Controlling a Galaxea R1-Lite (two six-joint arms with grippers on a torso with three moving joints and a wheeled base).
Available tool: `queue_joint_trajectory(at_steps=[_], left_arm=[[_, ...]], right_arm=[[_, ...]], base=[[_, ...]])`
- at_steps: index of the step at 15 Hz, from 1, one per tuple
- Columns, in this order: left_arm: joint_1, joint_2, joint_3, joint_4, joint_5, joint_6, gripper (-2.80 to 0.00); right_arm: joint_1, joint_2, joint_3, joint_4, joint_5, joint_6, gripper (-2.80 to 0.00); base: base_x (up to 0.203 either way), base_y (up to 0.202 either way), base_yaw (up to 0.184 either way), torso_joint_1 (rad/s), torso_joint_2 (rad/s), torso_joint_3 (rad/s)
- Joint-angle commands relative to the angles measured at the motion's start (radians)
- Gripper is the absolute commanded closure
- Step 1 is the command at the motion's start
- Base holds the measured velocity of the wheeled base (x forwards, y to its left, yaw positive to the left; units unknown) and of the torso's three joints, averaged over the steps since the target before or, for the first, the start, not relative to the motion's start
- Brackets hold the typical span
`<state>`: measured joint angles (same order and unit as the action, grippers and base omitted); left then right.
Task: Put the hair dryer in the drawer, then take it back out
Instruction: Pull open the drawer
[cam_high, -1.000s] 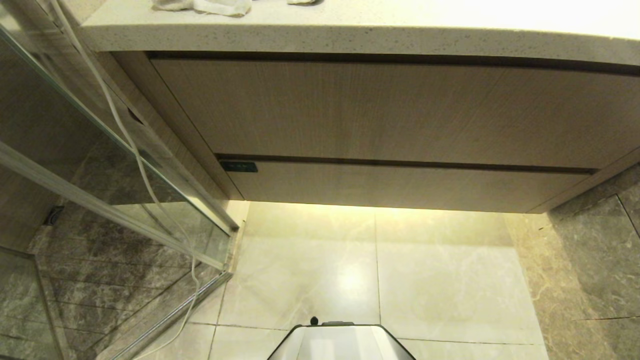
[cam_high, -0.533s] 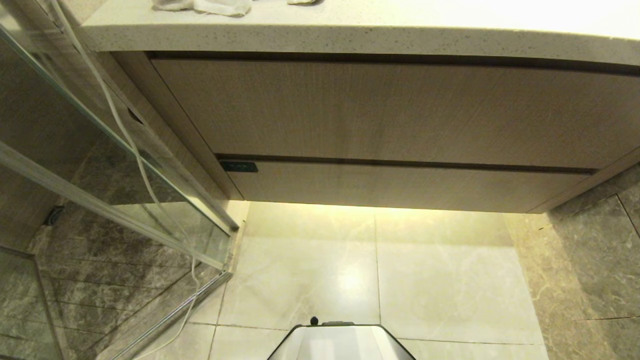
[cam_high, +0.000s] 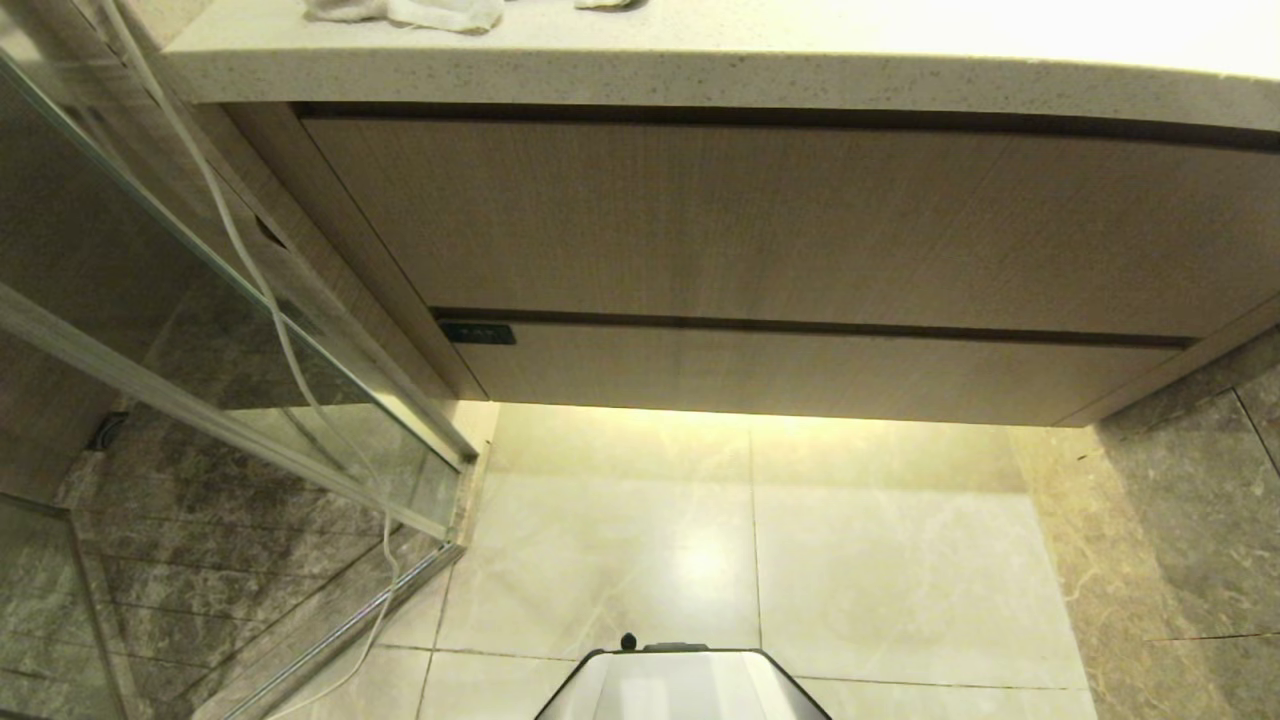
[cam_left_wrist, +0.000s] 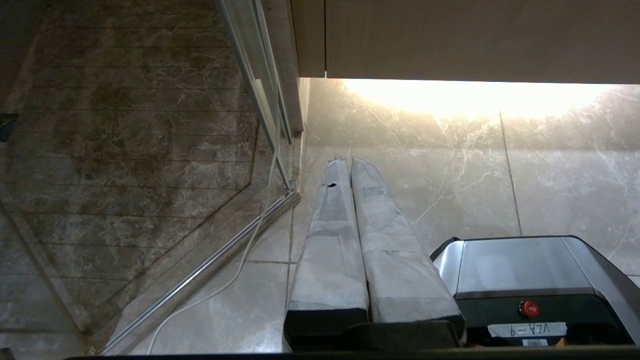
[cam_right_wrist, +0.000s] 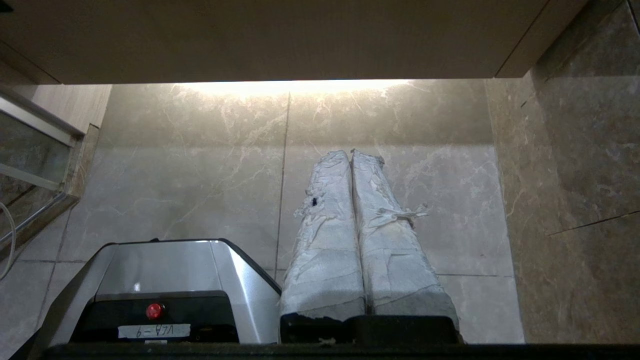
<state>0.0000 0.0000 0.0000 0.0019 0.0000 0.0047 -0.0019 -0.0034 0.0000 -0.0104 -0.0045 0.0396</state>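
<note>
The drawer (cam_high: 800, 372) is the short light-wood front low on the vanity, with a small dark label (cam_high: 478, 333) at its left end; it is closed. The hair dryer is not recognisable in any view. Only two white lumpy things lie on the countertop, cut off by the picture's top edge, and I cannot tell what they are. My left gripper (cam_left_wrist: 348, 160) hangs shut and empty above the floor tiles, beside my base. My right gripper (cam_right_wrist: 350, 152) hangs the same way on the other side, shut and empty. Neither arm shows in the head view.
A taller wood panel (cam_high: 760, 220) sits above the drawer, under the speckled countertop (cam_high: 700, 78). A glass shower door (cam_high: 200, 330) stands at the left with a long thin white cable (cam_high: 272, 300) hanging along it. Dark marble wall (cam_high: 1190, 520) at the right. My base (cam_high: 682, 685) is on the pale floor.
</note>
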Motion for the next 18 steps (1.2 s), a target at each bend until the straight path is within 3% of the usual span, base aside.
queue_joint_trajectory(at_steps=[1, 7, 9, 11, 14, 18], left_arm=[[0.000, 0.000, 0.002, 0.000, 0.000, 0.000, 0.00], [0.000, 0.000, 0.002, 0.000, 0.000, 0.000, 0.00], [0.000, 0.000, 0.002, 0.000, 0.000, 0.000, 0.00], [0.000, -0.001, 0.002, 0.000, 0.000, 0.000, 0.00], [0.000, 0.000, 0.002, 0.000, 0.000, 0.000, 0.00], [0.000, -0.001, 0.002, 0.000, 0.000, 0.000, 0.00]], right_arm=[[0.000, 0.002, 0.002, 0.000, 0.000, 0.000, 0.00], [0.000, 0.002, -0.001, -0.001, 0.001, -0.005, 0.00], [0.000, 0.008, -0.065, 0.002, 0.029, 0.012, 0.00], [0.001, 0.066, -0.216, 0.099, 0.082, 0.014, 0.00], [0.001, 0.348, -0.449, 0.255, 0.148, 0.016, 0.00], [0.054, 0.873, -0.702, 0.354, 0.184, -0.021, 0.00]], base=[[0.000, 0.000, 0.000, 0.000, 0.00, 0.000], [0.000, 0.000, 0.000, 0.000, 0.00, 0.000], [0.000, 0.000, 0.000, 0.000, 0.00, 0.000], [0.000, 0.000, 0.000, 0.000, 0.00, 0.000], [0.000, 0.000, 0.000, 0.000, 0.00, 0.000], [0.000, 0.000, 0.000, 0.000, 0.00, 0.000]])
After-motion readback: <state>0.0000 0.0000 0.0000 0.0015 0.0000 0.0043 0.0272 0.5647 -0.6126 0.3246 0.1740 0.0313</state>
